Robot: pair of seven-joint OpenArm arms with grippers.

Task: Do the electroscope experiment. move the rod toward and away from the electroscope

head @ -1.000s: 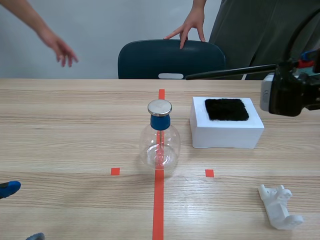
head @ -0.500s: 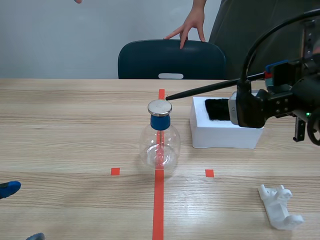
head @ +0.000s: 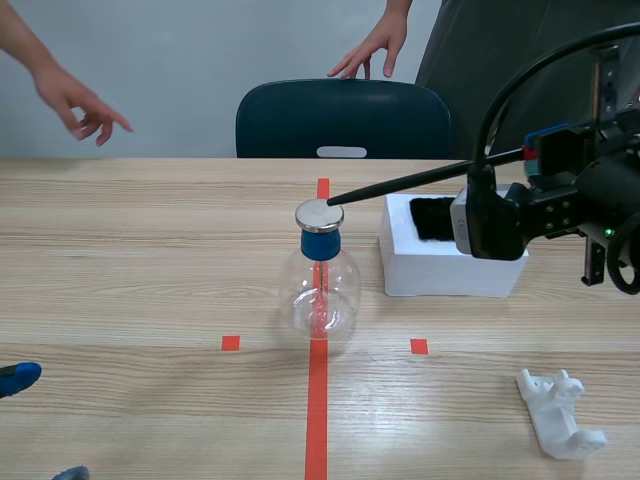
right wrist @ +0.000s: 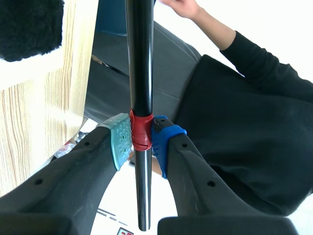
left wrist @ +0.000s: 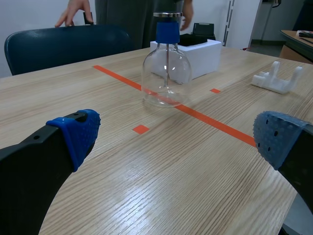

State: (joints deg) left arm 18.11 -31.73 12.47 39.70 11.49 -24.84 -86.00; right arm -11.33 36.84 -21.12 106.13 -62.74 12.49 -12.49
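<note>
Right gripper clamped on the rod; rod tip at the electroscope.

Tip sits at the edge of the metal cap, touching or just over it; cannot tell which. Left gripper low at the near table edge, fingers wide apart, holding nothing. Risks, as judged: a push further in could tip the light electroscope or slide it off the tape line; a long rod held far from its tip may swing or slip between the pads; contact could spoil the reading. Wood-grain table, smooth. White block with black fur pad just beside the electroscope; white plastic piece near the right arm. Blue chair and a person's hand across the table.
</note>
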